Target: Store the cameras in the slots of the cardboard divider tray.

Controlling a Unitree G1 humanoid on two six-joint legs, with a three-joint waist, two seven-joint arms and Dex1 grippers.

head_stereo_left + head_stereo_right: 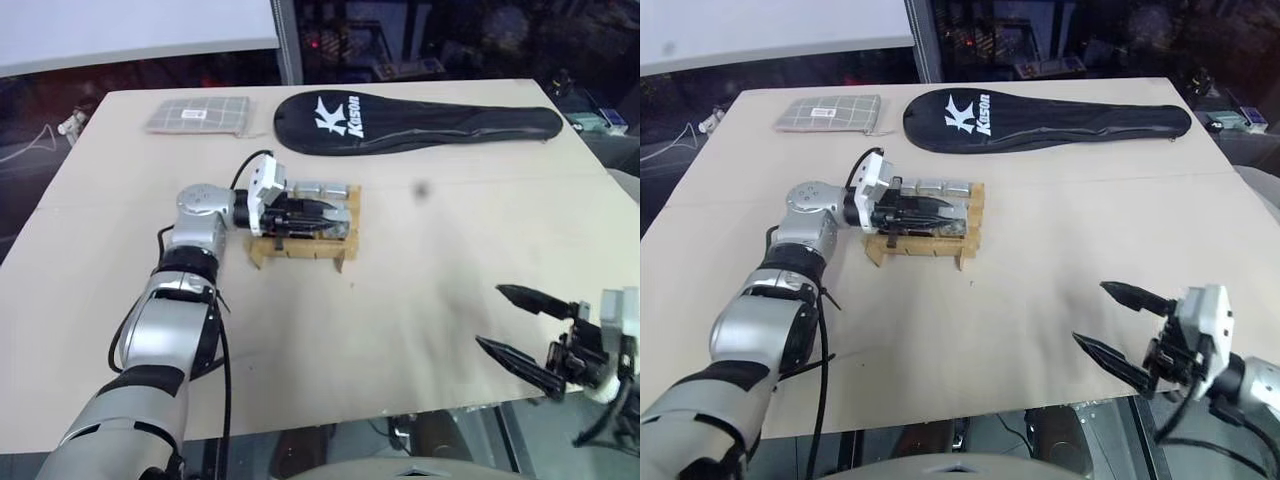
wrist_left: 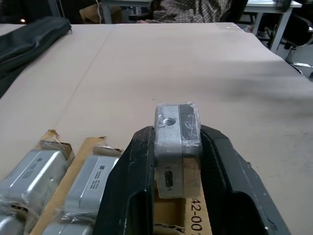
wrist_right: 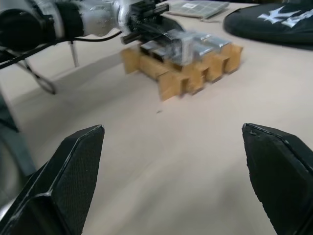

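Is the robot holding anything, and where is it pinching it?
The left tool pinches a silvery camera by its two opposite sides, over the tray. The right tool is open and holds nothing.

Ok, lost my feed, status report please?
Left hand shut on a grey camera, over the cardboard tray. Right hand open, empty, well clear. Nothing in the way.

A tan table stands before dark cluttered shelving.
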